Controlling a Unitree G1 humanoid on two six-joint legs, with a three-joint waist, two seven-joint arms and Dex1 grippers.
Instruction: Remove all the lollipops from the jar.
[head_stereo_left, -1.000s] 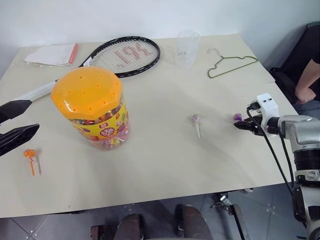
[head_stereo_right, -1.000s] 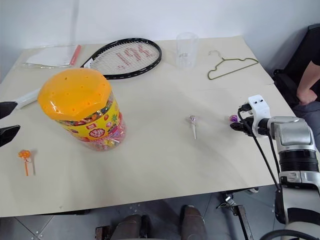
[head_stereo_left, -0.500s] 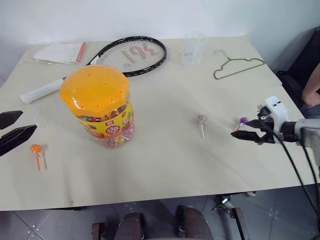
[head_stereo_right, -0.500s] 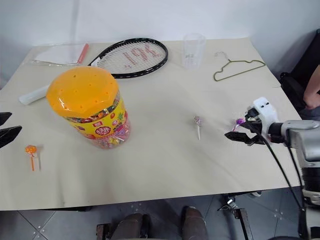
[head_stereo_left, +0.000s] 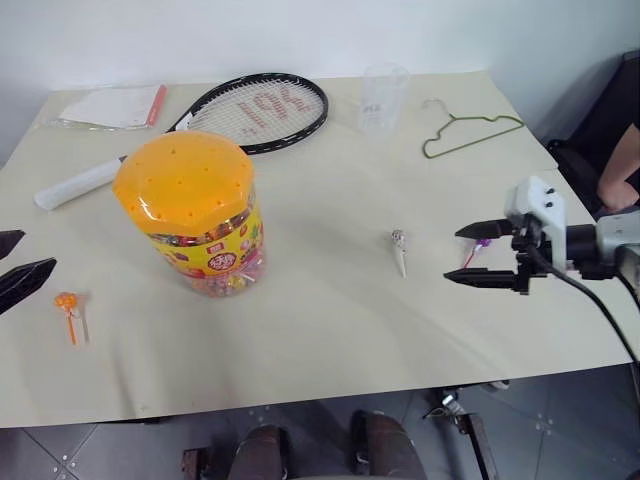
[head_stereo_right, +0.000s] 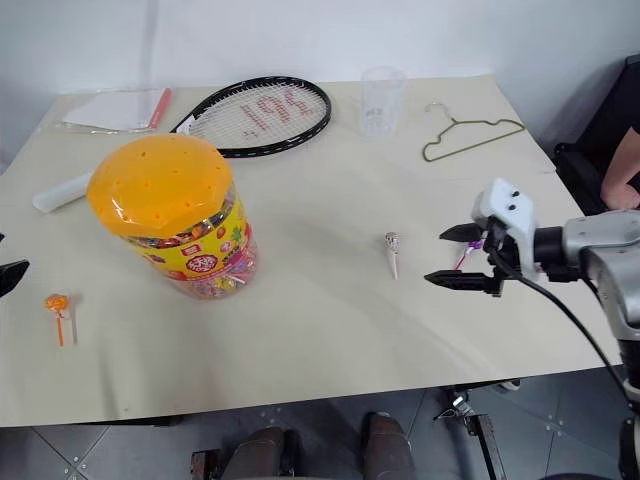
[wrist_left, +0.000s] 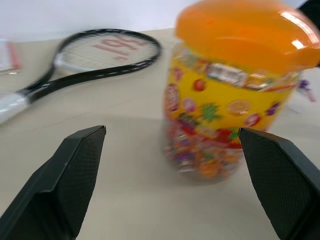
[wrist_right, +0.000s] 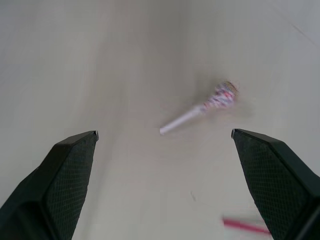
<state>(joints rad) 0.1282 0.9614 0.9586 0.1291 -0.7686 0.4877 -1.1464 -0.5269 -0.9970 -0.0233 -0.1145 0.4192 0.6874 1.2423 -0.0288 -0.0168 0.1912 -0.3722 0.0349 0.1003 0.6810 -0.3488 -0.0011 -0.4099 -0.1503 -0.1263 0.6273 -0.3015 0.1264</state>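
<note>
Beige desk (head_stereo_left: 320, 320) in head views: lidded jar (head_stereo_left: 190, 212) left of centre, orange lollipop (head_stereo_left: 66, 302) near left edge, pinkish one (head_stereo_left: 398, 240) mid-desk, purple one (head_stereo_left: 483, 243) between the wide-open right gripper (head_stereo_left: 465, 254) fingers near the right edge. Left wrist view: left gripper (wrist_left: 172, 187) wide, empty, facing jar. Right wrist view: pinkish lollipop lies flat ahead.

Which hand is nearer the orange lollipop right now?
Left. The left hand sits open just beside the orange lollipop at the table's left edge; the right hand, also open, is far across the table by the purple lollipop.
</note>
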